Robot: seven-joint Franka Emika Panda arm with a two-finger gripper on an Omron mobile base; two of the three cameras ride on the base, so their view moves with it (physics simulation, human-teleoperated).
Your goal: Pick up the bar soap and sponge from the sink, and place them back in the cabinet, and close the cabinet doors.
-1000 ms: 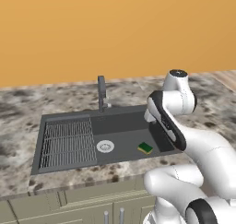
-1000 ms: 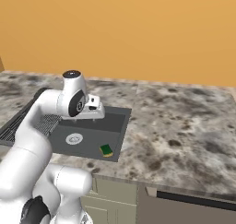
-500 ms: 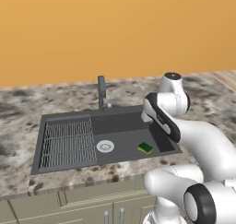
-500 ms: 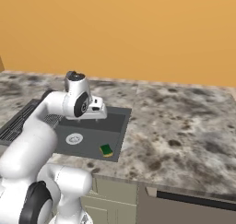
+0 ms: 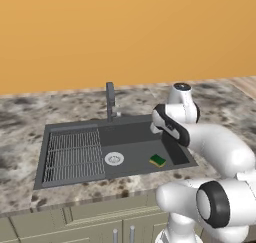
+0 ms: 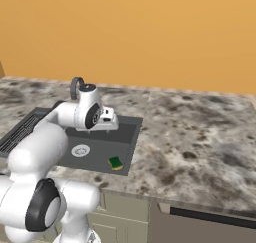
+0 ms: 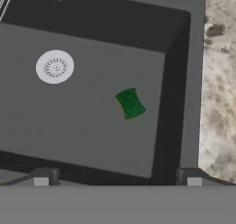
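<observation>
The sponge (image 5: pixel 158 160) (image 6: pixel 115 163) lies on the floor of the dark sink (image 5: pixel 131 136) (image 6: pixel 98 150), near its right wall and front edge. From above it shows a dark green face (image 7: pixel 130 103). My gripper (image 6: pixel 107 128) (image 7: pixel 117 179) hangs above the right half of the basin (image 7: pixel 92 131). It is open, with nothing between its fingertips (image 7: pixel 41 177), and the sponge sits well below it. The bar soap is out of view; the cabinet and the cabinet doors are in view below the counter.
A round silver drain (image 5: pixel 114 158) (image 7: pixel 55 67) sits left of the sponge. A ribbed rack (image 5: pixel 73 152) covers the sink's left part, and a dark faucet (image 5: pixel 110 101) stands at its back rim. Speckled stone counter (image 6: pixel 200 142) surrounds the sink below an orange wall.
The hand has sunk a little over the right half of the sink. The jaws have stayed open and the sponge has not moved.
</observation>
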